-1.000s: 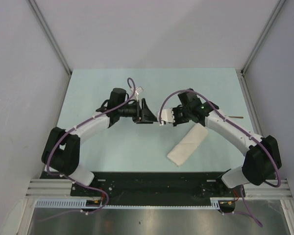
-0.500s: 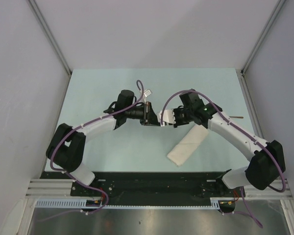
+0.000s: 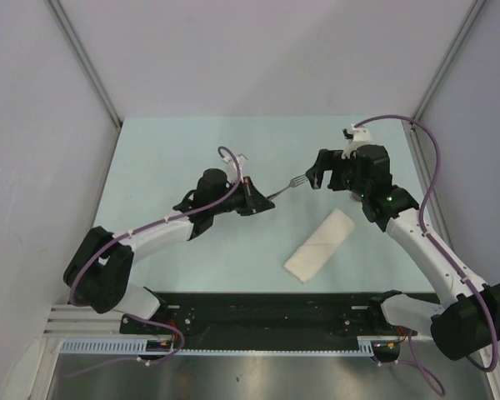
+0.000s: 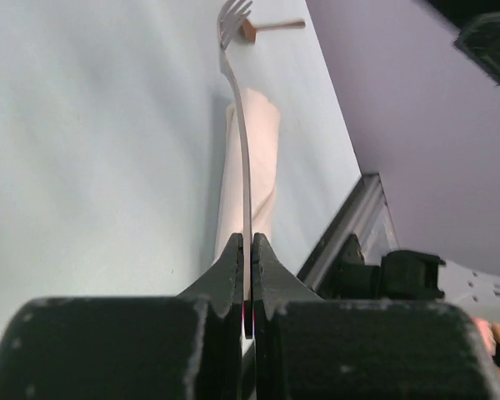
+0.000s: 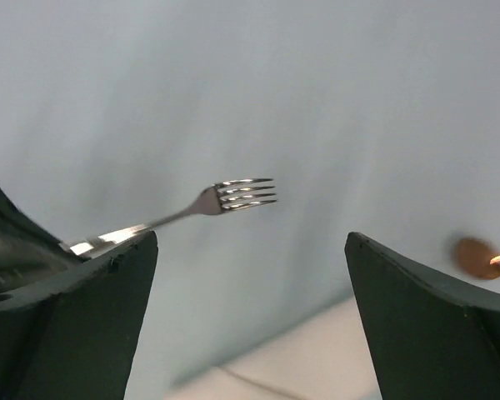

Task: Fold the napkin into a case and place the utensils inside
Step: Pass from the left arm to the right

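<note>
Now, fork (image 3: 283,188): raised above the middle of the table, held by the handle end, tines pointing right.
Left gripper (image 3: 262,200): clenched on the fork handle, jaws pinching the thin metal between them.
Right gripper (image 5: 250,242): released, fingers spread wide, just right of the tines and apart from them.
Napkin case (image 3: 319,244): flat on the table, nearer and to the right of the fork, lying on a diagonal with its far end to the right.
Spoon (image 4: 267,27): on the table toward the far right, beyond the case, brown bowl and thin handle showing in the left wrist view.
Table (image 3: 192,150): pale blue-green, grey walls on the left, right and far sides.
</note>
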`<state>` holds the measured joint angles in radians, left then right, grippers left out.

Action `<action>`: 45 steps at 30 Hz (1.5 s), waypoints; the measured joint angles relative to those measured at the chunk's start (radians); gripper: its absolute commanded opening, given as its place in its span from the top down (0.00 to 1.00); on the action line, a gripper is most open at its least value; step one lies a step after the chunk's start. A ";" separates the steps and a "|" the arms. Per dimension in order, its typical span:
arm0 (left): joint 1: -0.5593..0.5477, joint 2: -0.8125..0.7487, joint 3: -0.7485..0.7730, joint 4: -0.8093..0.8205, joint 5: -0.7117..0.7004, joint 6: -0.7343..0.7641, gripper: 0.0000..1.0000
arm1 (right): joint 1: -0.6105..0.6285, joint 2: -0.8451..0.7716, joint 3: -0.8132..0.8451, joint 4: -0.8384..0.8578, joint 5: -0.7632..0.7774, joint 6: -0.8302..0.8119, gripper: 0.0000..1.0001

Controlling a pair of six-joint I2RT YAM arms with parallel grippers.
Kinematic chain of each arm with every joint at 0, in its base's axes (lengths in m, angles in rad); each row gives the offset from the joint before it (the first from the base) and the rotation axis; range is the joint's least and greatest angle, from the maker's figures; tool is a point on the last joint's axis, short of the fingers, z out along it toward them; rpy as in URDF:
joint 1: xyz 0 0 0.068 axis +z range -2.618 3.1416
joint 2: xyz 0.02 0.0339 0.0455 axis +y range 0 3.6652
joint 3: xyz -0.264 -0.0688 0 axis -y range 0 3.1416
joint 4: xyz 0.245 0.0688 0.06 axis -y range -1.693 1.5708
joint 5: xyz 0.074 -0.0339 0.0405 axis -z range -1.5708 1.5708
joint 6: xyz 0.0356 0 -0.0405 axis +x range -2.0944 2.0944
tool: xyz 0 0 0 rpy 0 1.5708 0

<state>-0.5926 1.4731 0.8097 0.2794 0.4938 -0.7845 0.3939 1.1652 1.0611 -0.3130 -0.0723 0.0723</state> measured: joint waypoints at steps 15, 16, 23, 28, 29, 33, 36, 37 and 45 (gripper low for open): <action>-0.257 -0.107 -0.090 0.166 -0.470 0.035 1.00 | 0.102 0.000 -0.107 0.027 0.177 1.056 0.37; -0.258 -0.107 -0.090 0.167 -0.484 0.035 1.00 | 0.101 0.004 -0.107 0.026 0.180 1.082 0.38; -0.264 -0.108 -0.101 0.212 -0.515 0.034 1.00 | 0.108 0.052 -0.107 0.038 0.168 1.189 0.50; -0.274 -0.107 -0.109 0.236 -0.510 0.032 1.00 | 0.109 0.102 -0.107 0.063 0.142 1.222 0.62; -0.274 -0.105 -0.109 0.236 -0.508 0.031 1.00 | 0.109 0.110 -0.107 0.072 0.135 1.229 0.69; -0.280 -0.099 -0.114 0.238 -0.493 0.025 1.00 | 0.108 0.126 -0.107 0.092 0.123 1.240 0.86; -0.284 -0.098 -0.120 0.251 -0.486 0.024 1.00 | 0.100 0.129 -0.107 0.104 0.105 1.240 1.00; -0.284 -0.097 -0.121 0.253 -0.486 0.024 0.97 | 0.097 0.130 -0.107 0.106 0.098 1.243 1.00; -0.282 -0.056 -0.007 0.069 -0.382 0.088 0.50 | 0.002 0.093 -0.114 0.046 0.097 1.111 1.00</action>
<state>-0.8749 1.4174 0.8024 0.3481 0.1116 -0.6968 0.3954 1.2587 0.9466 -0.2672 0.0246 1.1831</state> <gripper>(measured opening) 0.433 0.033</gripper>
